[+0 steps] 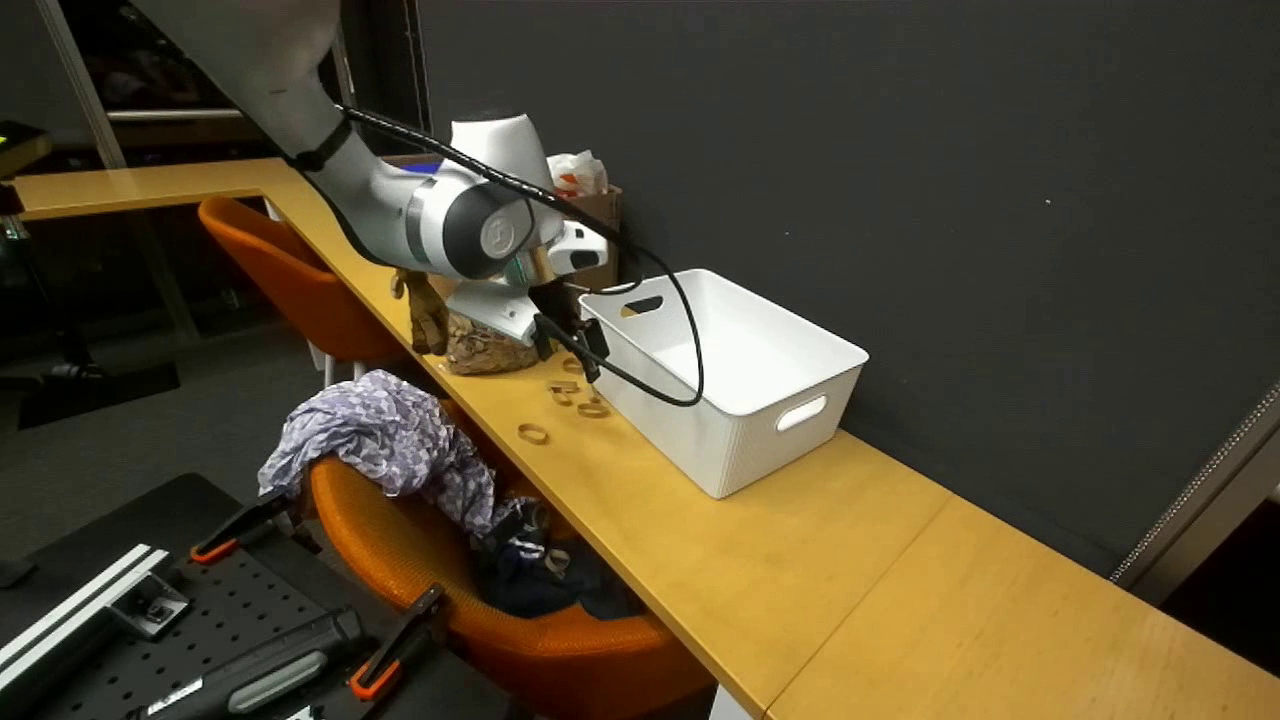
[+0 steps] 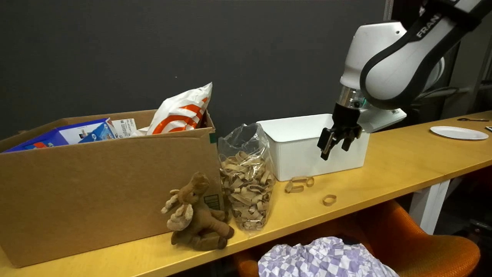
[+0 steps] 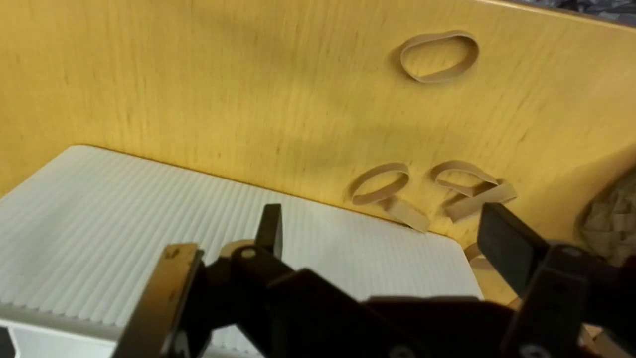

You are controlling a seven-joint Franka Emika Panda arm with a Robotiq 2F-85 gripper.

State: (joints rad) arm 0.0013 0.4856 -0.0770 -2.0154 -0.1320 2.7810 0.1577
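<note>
Gripper (image 2: 335, 151) spread wide near white bin (image 2: 298, 156); plate (image 2: 459, 133) visible only in exterior view

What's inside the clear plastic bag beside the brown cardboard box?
Through the bag, a heap of flat tan looped bands shows; whatever lies deeper is covered by the outer ones.

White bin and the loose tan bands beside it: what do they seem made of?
White bin: likely plastic, matte; thin ribbed walls with molded-looking handle openings. Tan bands: probably rubber, dull; thin, uneven loops, though card isn't ruled out.
</note>
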